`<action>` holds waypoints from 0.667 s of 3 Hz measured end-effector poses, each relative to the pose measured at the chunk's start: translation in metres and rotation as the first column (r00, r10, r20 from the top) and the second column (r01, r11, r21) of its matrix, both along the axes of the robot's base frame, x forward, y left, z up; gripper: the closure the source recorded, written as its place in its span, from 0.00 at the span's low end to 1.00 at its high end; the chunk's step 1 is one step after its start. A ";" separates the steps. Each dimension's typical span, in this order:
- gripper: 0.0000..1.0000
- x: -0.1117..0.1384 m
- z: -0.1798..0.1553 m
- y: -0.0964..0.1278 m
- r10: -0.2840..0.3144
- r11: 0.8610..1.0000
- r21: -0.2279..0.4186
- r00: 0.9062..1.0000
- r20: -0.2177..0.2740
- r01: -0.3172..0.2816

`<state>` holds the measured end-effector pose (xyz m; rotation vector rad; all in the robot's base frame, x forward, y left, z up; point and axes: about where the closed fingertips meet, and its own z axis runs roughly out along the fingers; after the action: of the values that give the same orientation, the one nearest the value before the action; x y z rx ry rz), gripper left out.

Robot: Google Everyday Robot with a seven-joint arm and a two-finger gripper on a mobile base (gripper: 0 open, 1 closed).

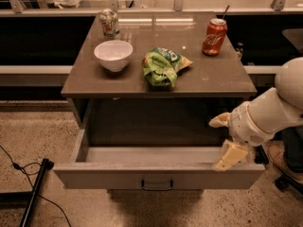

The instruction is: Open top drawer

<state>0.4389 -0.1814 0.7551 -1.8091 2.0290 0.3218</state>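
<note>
- Noting a silver can (pixel 109 22) and a white bowl (pixel 113 55) at the left of the table (pixel 218 82) top, well apart from the job in hand.
- Finding the top drawer (pixel 94 176) hanging far out from under the table's front edge, showing its shallow grey tray, with the dark handle (pixel 157 185) at the middle of its front.
- Judging the opening as done, or lacking only a last bit of travel.
- Passing a green snack bag (pixel 163 66) at the table's middle and a red can (pixel 214 37) at its right rear.
- Spotting the gripper (pixel 225 139) below the table's right front corner, over the drawer's right end, fingers (pixel 230 156) spread apart, clasping nothing.
- Judging the gripper's closing as left to do.
</note>
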 end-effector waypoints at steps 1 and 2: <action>0.47 0.023 -0.026 0.015 -0.023 1.000 0.016 0.999 -0.028 0.024; 0.61 0.035 -0.053 0.028 -0.029 0.999 0.029 0.999 -0.040 0.030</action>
<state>0.4737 -0.1529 0.7023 -1.7668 2.0640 0.3797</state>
